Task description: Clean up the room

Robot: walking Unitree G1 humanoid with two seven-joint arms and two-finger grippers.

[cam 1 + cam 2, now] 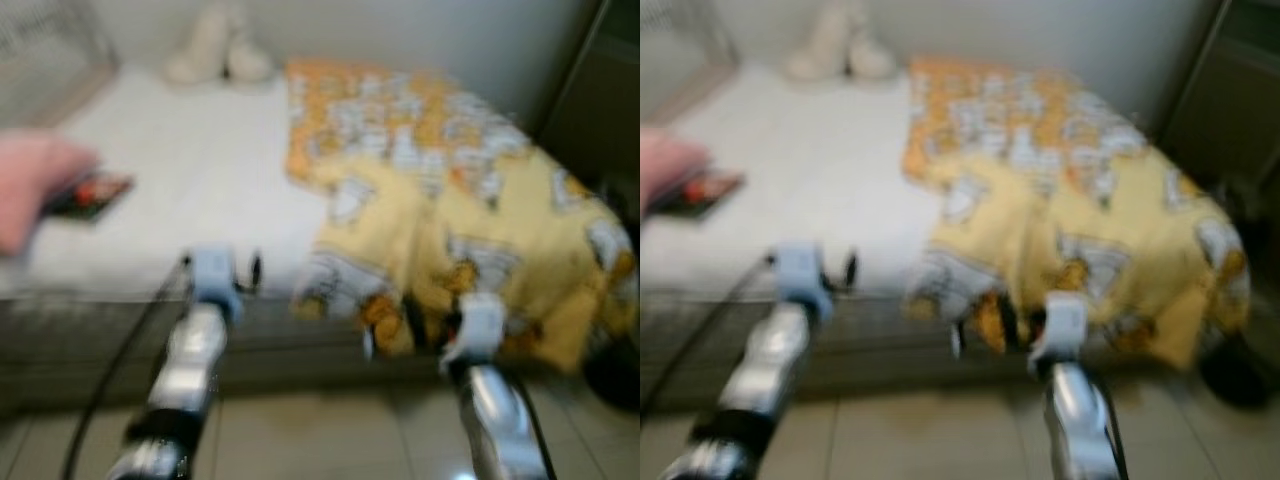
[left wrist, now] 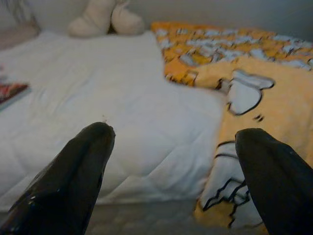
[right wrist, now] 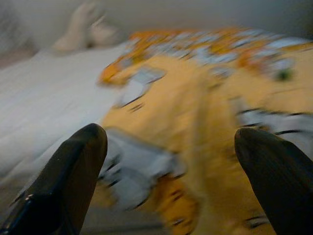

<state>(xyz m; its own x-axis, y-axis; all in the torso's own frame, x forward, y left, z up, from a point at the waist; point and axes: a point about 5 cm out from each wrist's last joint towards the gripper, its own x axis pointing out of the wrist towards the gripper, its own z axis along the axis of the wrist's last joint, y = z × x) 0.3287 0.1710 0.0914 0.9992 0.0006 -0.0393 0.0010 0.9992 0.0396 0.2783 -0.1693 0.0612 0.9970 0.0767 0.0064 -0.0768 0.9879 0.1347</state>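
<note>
At the bed's point(image 1: 200, 170) near edge, both my tools, left tool point(image 2: 171, 161) and right tool point(image 3: 171, 166), gape wide and empty, so I judge tidying barely begun: the quilt point(image 1: 470, 220) lies rumpled at 2 o'clock, a book point(image 1: 90, 192) at 10.

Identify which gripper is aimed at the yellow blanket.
The right gripper: yellow cartoon blanket lies ahead of it. The left gripper faces mostly white mattress.

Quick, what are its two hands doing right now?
Left hand: open, empty, facing the white bed.
Right hand: open, empty, facing the yellow blanket.
</note>
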